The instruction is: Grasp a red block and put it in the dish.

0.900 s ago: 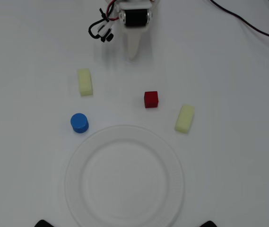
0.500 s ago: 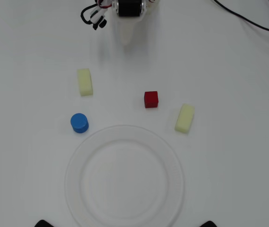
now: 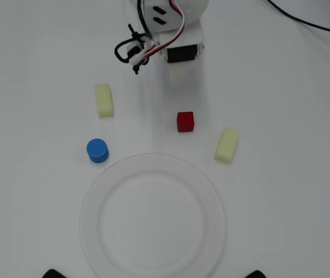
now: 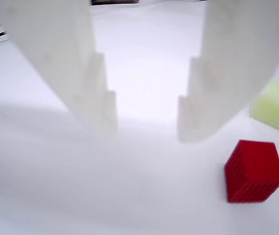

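The task is only beginning: nothing is grasped yet and the dish (image 3: 153, 168) is lying empty on the table (image 3: 292, 87). The red block (image 3: 185, 121) is sitting on the table just above the dish rim in the overhead view, apart from it, with the arm (image 3: 173, 23) waiting further up. In the wrist view the pincer (image 4: 146, 122) is standing released, its two pale fingers (image 4: 92, 93) spread with a clear gap and holding nothing; the red block (image 4: 253, 171) is lying outside this gap, at the lower right. So, in my judgement, aligning, closing, lifting and placing are all remaining.

Counting in the overhead view: one red block, one blue cylinder (image 3: 97, 150), two pale yellow blocks (image 3: 103, 100) (image 3: 227, 145), and one dish.
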